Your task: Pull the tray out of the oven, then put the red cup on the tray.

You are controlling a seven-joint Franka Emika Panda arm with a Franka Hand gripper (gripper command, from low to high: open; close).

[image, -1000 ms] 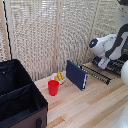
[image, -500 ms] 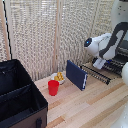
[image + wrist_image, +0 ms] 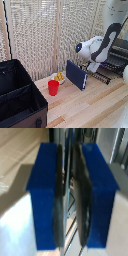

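Note:
The red cup (image 3: 53, 87) stands upright on the wooden table, away from my gripper toward the exterior view's left. The oven (image 3: 119, 54) sits at the right edge, partly hidden by my arm. Its tray (image 3: 103, 75), a dark barred rack, sticks out of the oven toward the cup. My gripper (image 3: 91, 67) hangs at the tray's near end. In the wrist view my gripper (image 3: 70, 198) shows blue fingers (image 3: 45, 198) with dark pads. They stand almost together, and thin bars of the tray (image 3: 71, 208) run through the narrow gap.
An upright dark-blue flat box (image 3: 76, 75) stands between cup and tray. A small white bowl of yellow pieces (image 3: 59, 77) sits behind the cup. A large black fabric case (image 3: 17, 97) fills the exterior view's left. A slatted screen backs the table.
My arm's white wrist has swung toward the exterior view's left, nearer the blue box. The cup, bowl and box have stayed put.

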